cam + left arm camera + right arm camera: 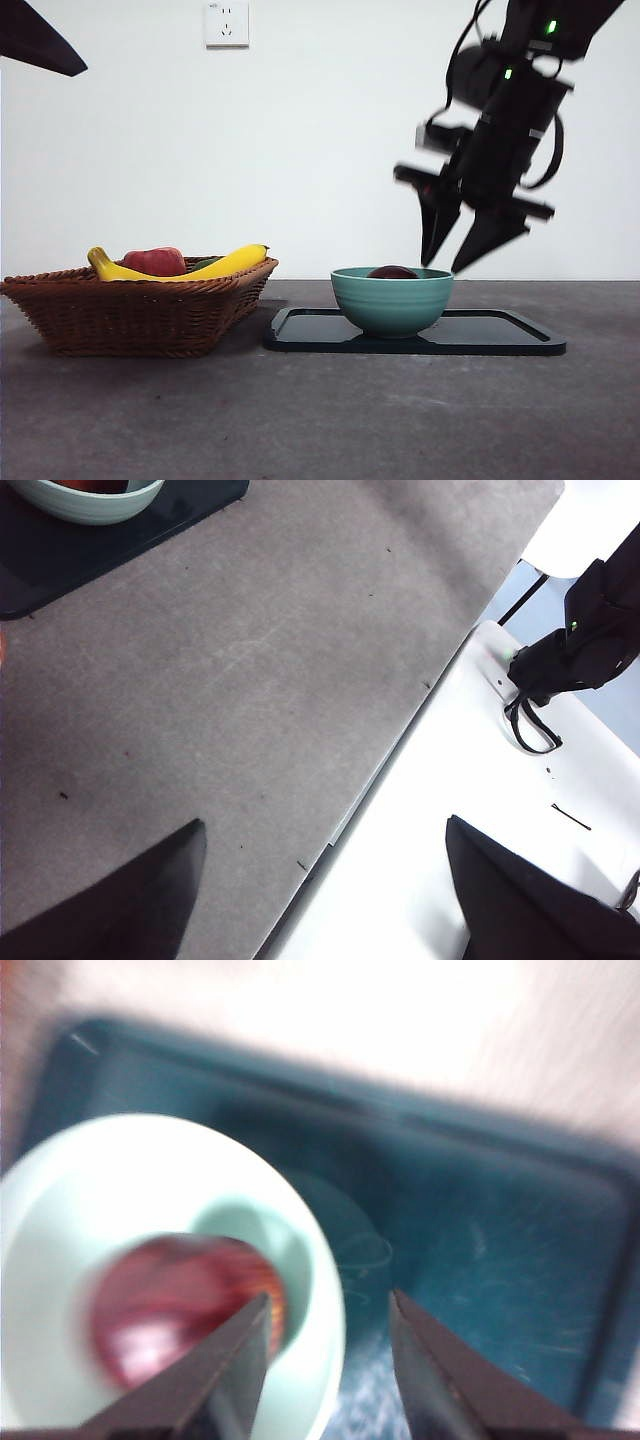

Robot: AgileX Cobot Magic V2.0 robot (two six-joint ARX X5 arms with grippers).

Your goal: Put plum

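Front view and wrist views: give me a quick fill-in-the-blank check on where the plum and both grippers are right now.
1. The dark maroon plum lies inside the teal ceramic ____.
2. The bowl stands on a flat black ____.
3. The right gripper hangs above the tray with its jaws ____.
4. The yellow banana rests in the woven wicker ____.

Missing words: bowl; tray; open; basket

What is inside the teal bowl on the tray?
The dark maroon round plum lies inside the teal ceramic bowl; from the front only its top shows above the rim, the rest hidden.
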